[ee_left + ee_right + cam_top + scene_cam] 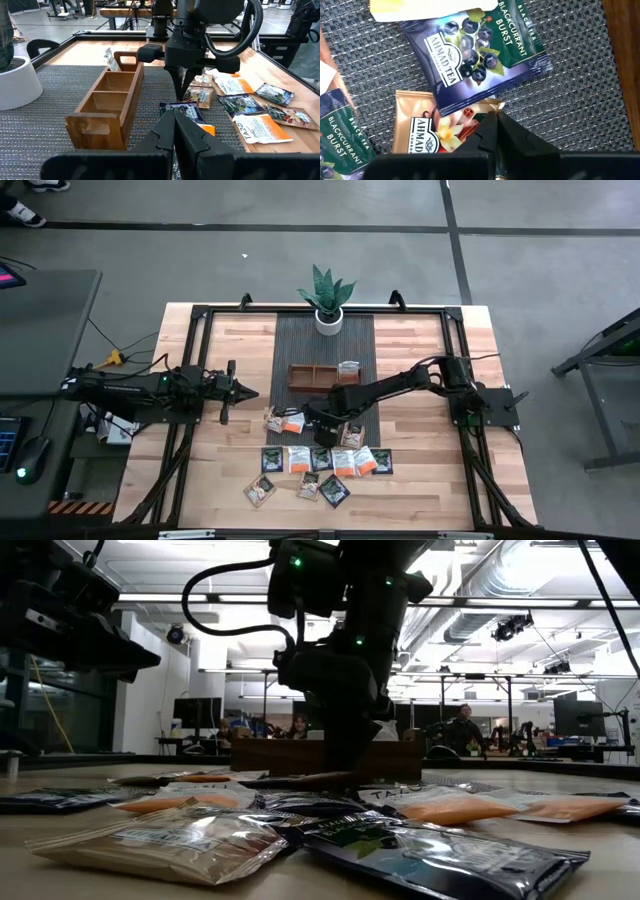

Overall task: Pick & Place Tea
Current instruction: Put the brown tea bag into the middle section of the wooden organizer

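light: overhead strips, even | low view: backlit, foreground packets blurred

Right gripper is reaching down among tea packets lying on the desk, wooden tray standing behind.

place: robotics lab | evidence: workbenches, monitors, exposed ceiling ducts

landmark: wooden tray | behind it: potted plant blocks the mat's far end | front of it: right hand down among tea packets, crowded | left of it: bare bench, then left hand hovering | right of it: right arm crosses above; bare planks past it
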Available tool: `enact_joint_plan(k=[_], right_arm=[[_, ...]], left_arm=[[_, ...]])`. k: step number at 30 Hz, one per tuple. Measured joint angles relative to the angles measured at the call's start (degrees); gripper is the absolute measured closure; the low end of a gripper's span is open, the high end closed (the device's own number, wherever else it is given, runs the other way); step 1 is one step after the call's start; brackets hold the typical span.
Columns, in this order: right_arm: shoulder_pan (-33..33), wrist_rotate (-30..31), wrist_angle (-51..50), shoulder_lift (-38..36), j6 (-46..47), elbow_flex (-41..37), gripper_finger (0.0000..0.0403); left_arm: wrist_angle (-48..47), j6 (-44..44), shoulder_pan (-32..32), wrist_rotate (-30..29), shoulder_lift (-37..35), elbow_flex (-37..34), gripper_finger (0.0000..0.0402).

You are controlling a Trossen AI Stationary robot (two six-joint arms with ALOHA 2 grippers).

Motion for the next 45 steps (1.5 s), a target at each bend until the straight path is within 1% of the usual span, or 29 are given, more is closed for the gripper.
enact_joint_plan(k=[4,11,22,25,29,38,45], right_arm=[[0.39,0.88,-1.44,-0.21,-0.04,1.27,0.0402],[1.48,3.26,-10.38,0.50,-2.89,8.28,0.0402],[2.45,13.42,-20.41,0.27,-6.69,17.18,0.0403],[2.57,17.65,-22.33,0.23,-9.10,18.66,0.0403],[2.70,25.00,-22.62,0.18,-12.93,19.51,0.0403],[2.86,45.74,-22.36,0.13,-20.65,19.57,0.0403],[2.15,54.13,-21.44,-0.03,-23.96,18.73,0.0403]], left_arm=[[0.00,0.00,0.01,0.00,-0.02,0.00,0.0401],[0.00,0.00,0.00,0.00,-0.01,-0.02,0.0401],[0.00,0.00,0.00,-0.02,-0.01,-0.01,0.0401],[0.00,0.00,0.00,-0.02,-0.02,0.00,0.0401],[0.00,0.00,0.00,-0.02,-0.01,-0.02,0.0401],[0.00,0.00,-0.01,-0.02,-0.02,-0.02,0.0401],[0.00,0.00,0.01,-0.02,0.00,-0.02,0.0401]])
